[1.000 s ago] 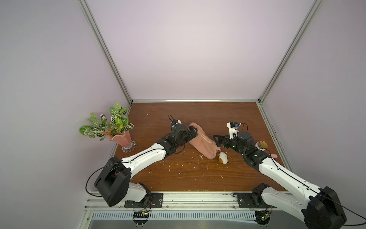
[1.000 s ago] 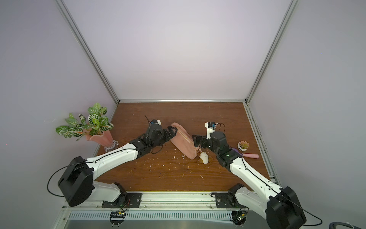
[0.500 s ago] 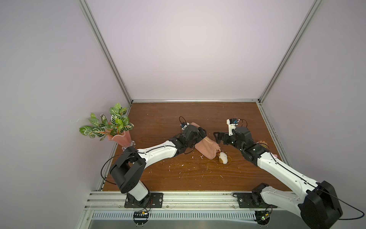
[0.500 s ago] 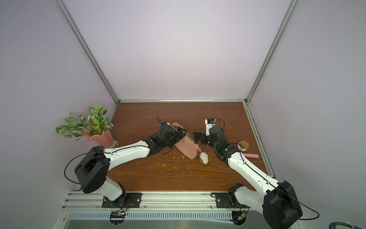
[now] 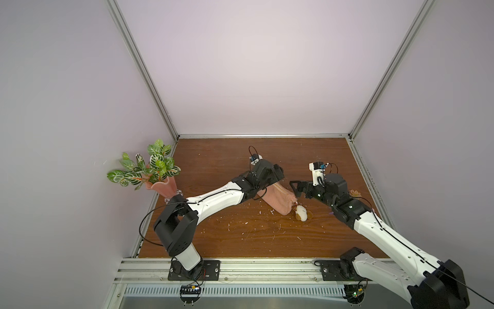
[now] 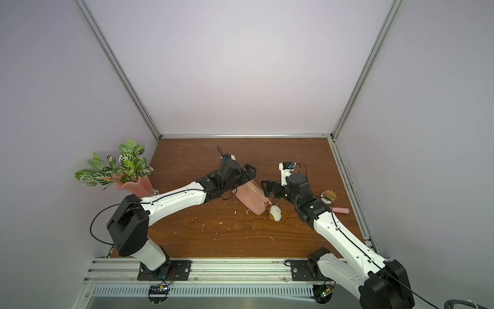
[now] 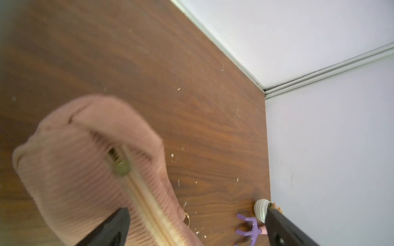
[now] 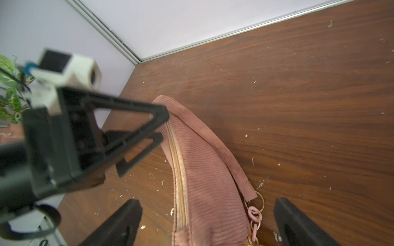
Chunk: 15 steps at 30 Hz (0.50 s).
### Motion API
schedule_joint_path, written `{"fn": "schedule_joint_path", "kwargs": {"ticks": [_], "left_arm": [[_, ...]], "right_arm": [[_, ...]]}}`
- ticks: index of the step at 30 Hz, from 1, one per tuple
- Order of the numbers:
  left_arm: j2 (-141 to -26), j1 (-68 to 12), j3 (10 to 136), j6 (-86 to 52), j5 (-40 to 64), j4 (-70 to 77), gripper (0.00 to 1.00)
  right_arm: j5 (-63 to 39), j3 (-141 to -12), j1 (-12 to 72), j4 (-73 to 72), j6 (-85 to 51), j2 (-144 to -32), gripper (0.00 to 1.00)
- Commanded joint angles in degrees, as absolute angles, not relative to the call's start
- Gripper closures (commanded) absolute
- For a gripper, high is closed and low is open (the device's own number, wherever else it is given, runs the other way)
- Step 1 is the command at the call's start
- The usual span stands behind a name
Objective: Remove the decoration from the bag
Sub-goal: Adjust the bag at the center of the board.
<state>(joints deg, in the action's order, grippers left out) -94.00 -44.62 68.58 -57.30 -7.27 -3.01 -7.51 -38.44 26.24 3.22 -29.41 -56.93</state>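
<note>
Both grippers stood wide apart and held nothing. My left gripper (image 8: 162,125) straddled the bag (image 5: 278,200) at its end away from the decoration (image 5: 301,213); whether a finger touched the fabric could not be told. My right gripper (image 5: 294,189) hung over the bag's other end. The decoration lay on the table (image 5: 240,240) just beside that end.

Handling, as judged:
- The bag looked soft, ribbed and light, so it would likely sag and slide if pulled. Its body should be pinned first.
- The decoration looked light and squashy. The better hold was the chain (image 8: 254,219), near the ring (image 8: 261,202).

Both top views showed the decoration. The right wrist view did not, but only it resolved the chain's links.
</note>
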Motion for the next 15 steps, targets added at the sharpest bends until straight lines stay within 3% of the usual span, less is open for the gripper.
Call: {"fn": "schedule_joint_path", "kwargs": {"ticks": [1, 15], "left_arm": [[-93.9, -42.7, 73.4, -43.2, -10.3, -11.5, 0.01], [-95.8, -34.0, 72.7, -27.1, -6.4, -10.3, 0.01]], "right_arm": [[-11.3, -37.3, 26.7, 5.2, -30.7, -55.0, 0.01], [-9.3, -33.2, 31.2, 10.7, -32.0, -50.4, 0.02]]}}
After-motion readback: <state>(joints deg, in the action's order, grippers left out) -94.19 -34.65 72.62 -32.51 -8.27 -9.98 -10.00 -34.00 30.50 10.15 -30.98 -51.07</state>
